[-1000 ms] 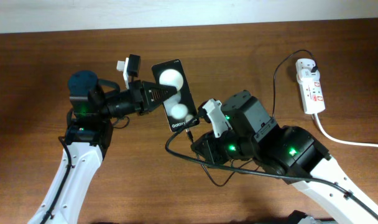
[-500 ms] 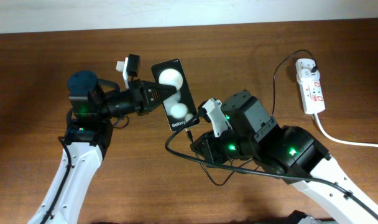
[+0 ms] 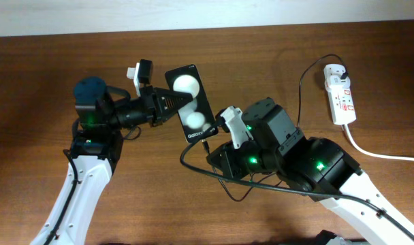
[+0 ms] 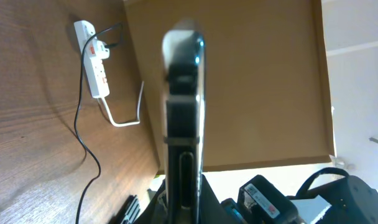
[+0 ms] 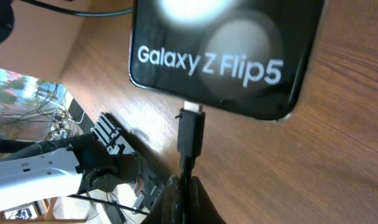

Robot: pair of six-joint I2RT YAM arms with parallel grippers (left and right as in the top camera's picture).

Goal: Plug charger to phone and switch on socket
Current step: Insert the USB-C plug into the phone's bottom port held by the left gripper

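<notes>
Glossy black phone point(image 3: 190, 105) lettered Galaxy Z Flip5, tilted above the tabletop point(image 3: 43, 82), charger point(image 5: 191, 134) tip at its port, white socket point(image 3: 341, 94) far right, plug inserted.

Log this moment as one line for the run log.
left gripper: shut on phone | right gripper: shut on charger, tip at phone port | socket: untouched

a robot bench in a lab

a left arm point(image 3: 84, 180) and a right arm point(image 3: 343, 173), the right with green status lights point(image 3: 250, 161) lit, stand at a wooden surface point(image 3: 30, 82) against a plain white wall point(image 3: 193, 13). a white socket point(image 3: 340, 94) lies on the wood. loose cables point(image 5: 46, 109) tangle beyond the surface's edge.
</notes>
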